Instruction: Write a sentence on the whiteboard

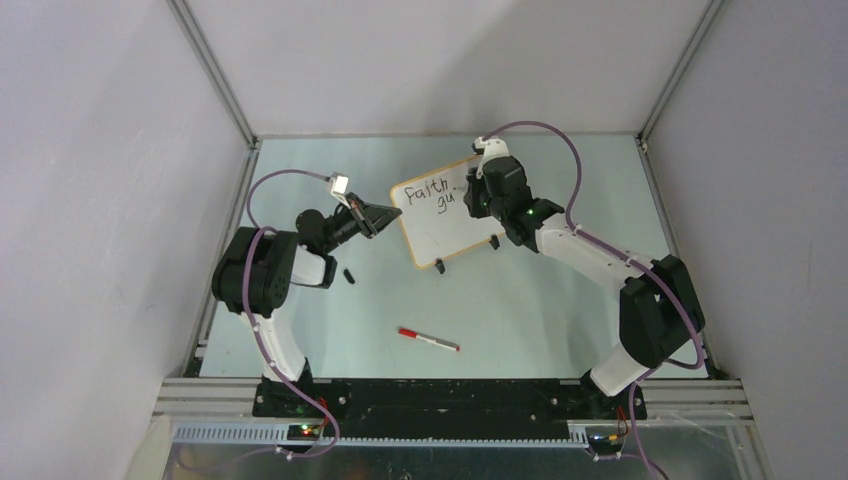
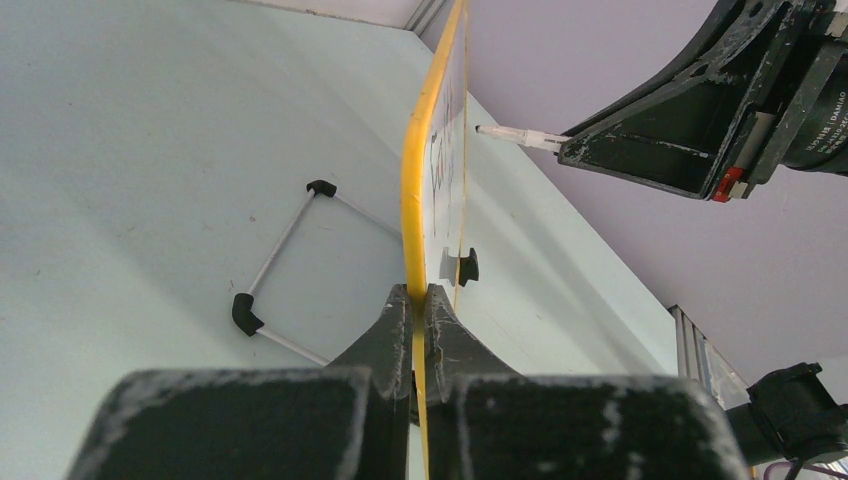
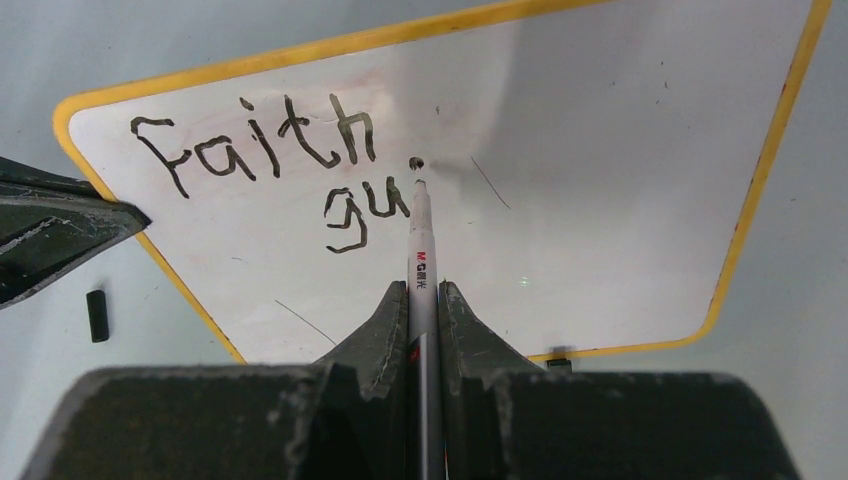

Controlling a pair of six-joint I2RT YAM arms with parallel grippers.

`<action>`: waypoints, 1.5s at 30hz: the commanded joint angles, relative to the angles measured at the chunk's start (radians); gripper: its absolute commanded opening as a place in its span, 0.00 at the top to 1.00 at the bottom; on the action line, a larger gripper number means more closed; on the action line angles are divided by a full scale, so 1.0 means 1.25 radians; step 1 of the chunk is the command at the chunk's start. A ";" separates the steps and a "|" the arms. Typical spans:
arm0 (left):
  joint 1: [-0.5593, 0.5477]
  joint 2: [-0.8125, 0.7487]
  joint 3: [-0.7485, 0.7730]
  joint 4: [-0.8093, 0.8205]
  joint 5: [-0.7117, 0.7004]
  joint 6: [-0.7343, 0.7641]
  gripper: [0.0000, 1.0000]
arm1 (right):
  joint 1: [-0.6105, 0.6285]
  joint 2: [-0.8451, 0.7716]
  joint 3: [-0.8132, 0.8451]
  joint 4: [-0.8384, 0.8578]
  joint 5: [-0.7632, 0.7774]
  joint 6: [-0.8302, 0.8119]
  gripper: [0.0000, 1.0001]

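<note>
Far left, overhead view: left arm bent over the table [image 1: 540, 300], reaching toward 2 o'clock from its base. Small black cap [image 1: 349, 275] loose on the table just beside that arm, at about 7 o'clock from the left gripper [image 1: 375, 218].

Left gripper — jaws clenched on the yellow-orange frame of the whiteboard [image 1: 445, 225], at the board's 9 o'clock edge. Seen edge-on from the left wrist: both fingers pinched flat against the thin frame. Behind the board there, a wire stand [image 2: 280, 260] with black corner pieces, resting on the table.

Whiteboard: mid-back of the table, between the two grippers, standing on two black clip feet [image 1: 439, 266] at its lower edge, written face turned toward the arm bases.

Loose pen [image 1: 428, 340], red at one end and white along the barrel, flat on the table at 6 o'clock from the board and well apart from it.

Lettering [image 3: 260, 150]: black strokes in the upper left of the board. Reads "faith" on the top line, "gu" below it at roughly 5 o'clock.

Marker [image 3: 420, 250]: white barrel with a printed band, pointing to 12 o'clock in the right wrist view, tip at a small black dot just right of the "u". From the left wrist, tip is just short of the board face.

Right gripper [image 3: 422, 290] — clenched round the marker barrel, over the board's face just right of the "gu" in the overhead view. Right arm stretched toward 11 o'clock from its base.
</note>
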 commanded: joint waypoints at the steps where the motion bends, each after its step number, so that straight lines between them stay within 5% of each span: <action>1: 0.000 -0.009 -0.005 0.037 0.015 0.023 1.00 | 0.003 0.004 0.004 0.025 -0.006 0.000 1.00; 45: 0.001 -0.009 -0.006 0.037 0.016 0.023 1.00 | -0.008 0.046 0.057 -0.039 -0.006 -0.001 1.00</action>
